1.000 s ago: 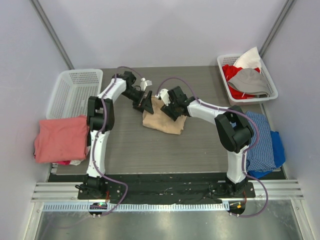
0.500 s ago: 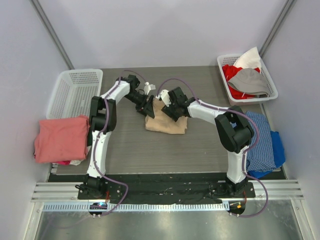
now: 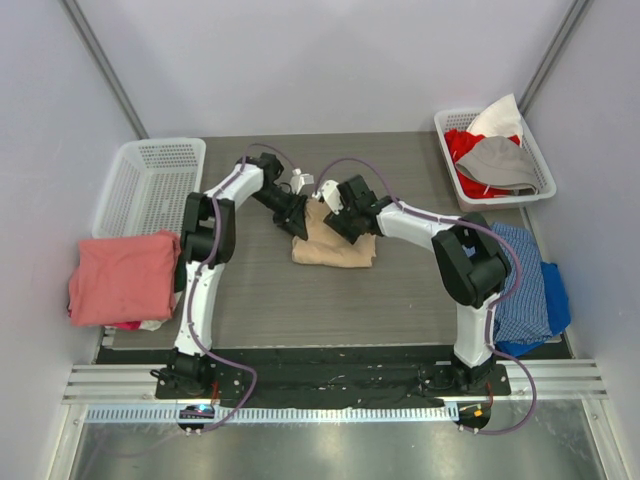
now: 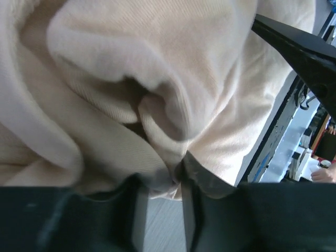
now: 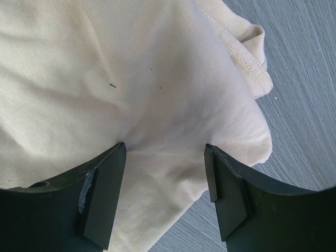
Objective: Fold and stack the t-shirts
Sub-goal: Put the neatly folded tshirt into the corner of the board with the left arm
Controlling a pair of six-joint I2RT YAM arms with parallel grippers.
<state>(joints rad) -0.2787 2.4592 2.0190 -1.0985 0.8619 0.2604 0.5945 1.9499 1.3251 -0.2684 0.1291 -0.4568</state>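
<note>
Pinching only a thin bunched ridge of the tan t-shirt (image 3: 338, 252), around the middle of the counter (image 3: 300, 300), in the nearly closed left pincer (image 4: 163, 181), holding the right pincer (image 5: 165, 157) wide over flat cloth, gripping nothing, so risking slippage or a dragged, lopsided fold

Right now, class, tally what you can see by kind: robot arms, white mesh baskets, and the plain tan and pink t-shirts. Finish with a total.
Robot arms: 2, the left arm and right arm
White baskets: 2, the left basket and right basket
T-shirts: 2, the tan t-shirt and pink t-shirt
Total: 6
</note>
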